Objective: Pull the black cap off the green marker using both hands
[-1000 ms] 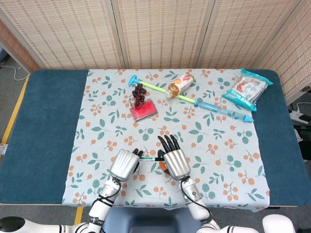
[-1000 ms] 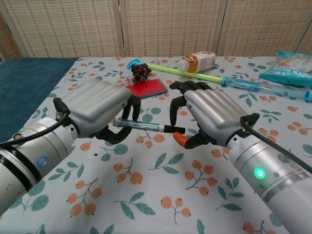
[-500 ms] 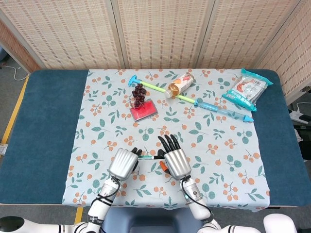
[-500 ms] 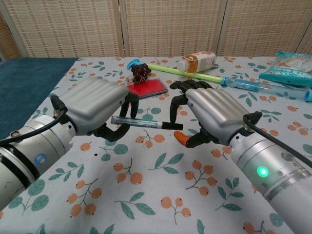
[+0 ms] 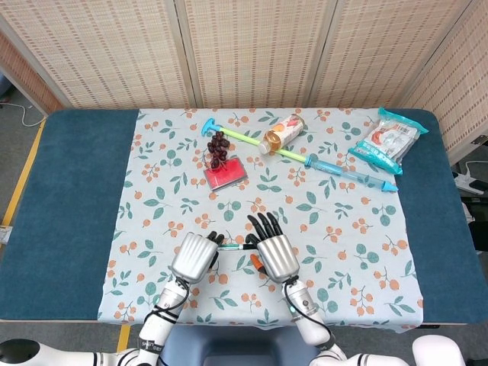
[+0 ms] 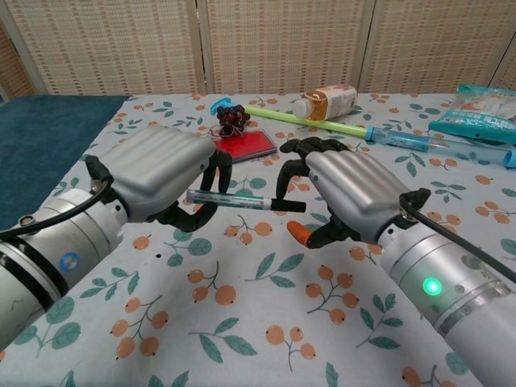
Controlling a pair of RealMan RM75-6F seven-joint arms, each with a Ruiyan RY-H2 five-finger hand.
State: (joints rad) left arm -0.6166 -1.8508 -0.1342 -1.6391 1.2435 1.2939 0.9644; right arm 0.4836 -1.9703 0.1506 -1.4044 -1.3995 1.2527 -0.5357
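My left hand (image 6: 153,181) grips the green marker (image 6: 230,199) by its barrel and holds it level above the cloth. The black cap (image 6: 289,205) points toward my right hand (image 6: 355,193). The right hand's dark fingers (image 6: 284,165) curl down over the cap, and one fingertip touches it near the barrel. Its orange-tipped thumb (image 6: 297,230) stays below the cap with a gap between them. In the head view both hands, left hand (image 5: 194,258) and right hand (image 5: 276,255), sit near the table's front edge. There the marker (image 5: 232,248) bridges them and its cap is hidden.
Further back lie a red box (image 6: 242,143) with dark grapes (image 6: 232,118), a bottle on its side (image 6: 326,101), a thin green stick (image 6: 322,122), a blue tube (image 6: 419,141) and a snack bag (image 6: 484,121). The floral cloth (image 5: 343,252) covers the table's middle.
The left hand has lifted the marker slightly. The right hand's fingers have opened slightly over the black cap.
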